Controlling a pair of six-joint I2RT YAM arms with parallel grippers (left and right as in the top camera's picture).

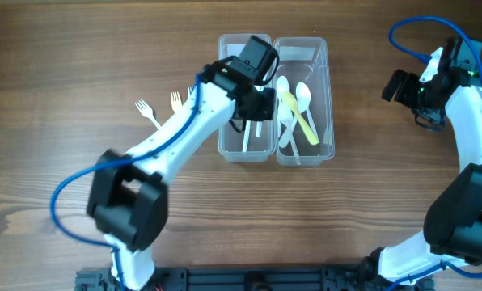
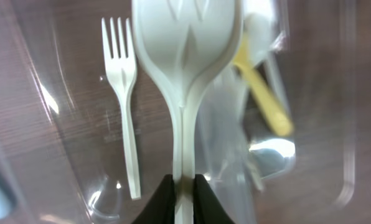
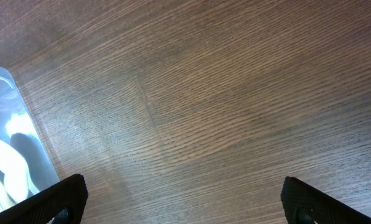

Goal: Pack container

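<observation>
Two clear plastic containers stand side by side: the left one (image 1: 223, 139) holds a white fork (image 2: 126, 112), the right one (image 1: 329, 97) holds white spoons (image 1: 302, 99) and a yellow spoon (image 1: 299, 117). My left gripper (image 1: 255, 103) hovers over the left container, shut on the handle of a white plastic utensil (image 2: 185, 62) whose wide head looks like a fork's. It shows in the left wrist view (image 2: 184, 194). A white, a yellow and a blue fork lie on the table left of the containers. My right gripper (image 1: 399, 85) is open and empty over bare wood (image 3: 185, 199).
The wooden table (image 1: 370, 202) surrounds the containers. The right container's corner (image 3: 11, 124) shows at the left edge of the right wrist view. Blue cables loop from both arms.
</observation>
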